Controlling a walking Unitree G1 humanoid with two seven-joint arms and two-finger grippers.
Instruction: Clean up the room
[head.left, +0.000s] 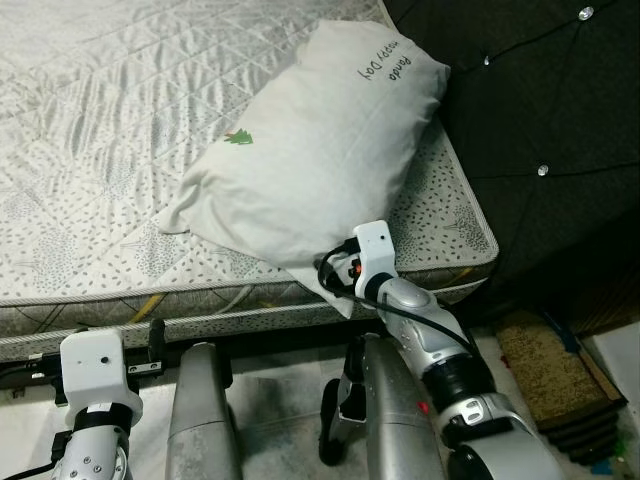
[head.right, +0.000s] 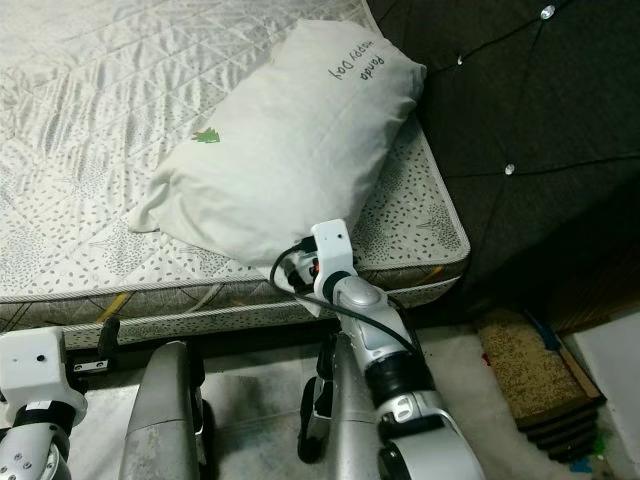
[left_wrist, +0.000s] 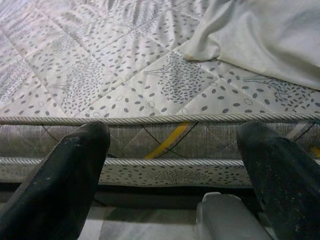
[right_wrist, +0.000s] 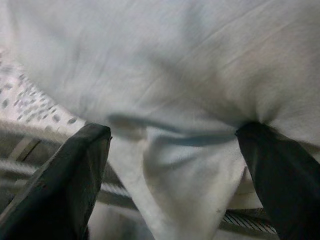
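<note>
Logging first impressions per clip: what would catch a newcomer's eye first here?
A big white pillow lies slantwise on the bare quilted mattress, its lower corner hanging over the near edge. The right claw is at that corner, fingers open around the cloth. The dark studded headboard stands at the right.

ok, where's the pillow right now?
The pillow lies diagonally on the mattress near its right corner beside the dark headboard, its lower corner overhanging the edge, where the right gripper straddles it.
</note>
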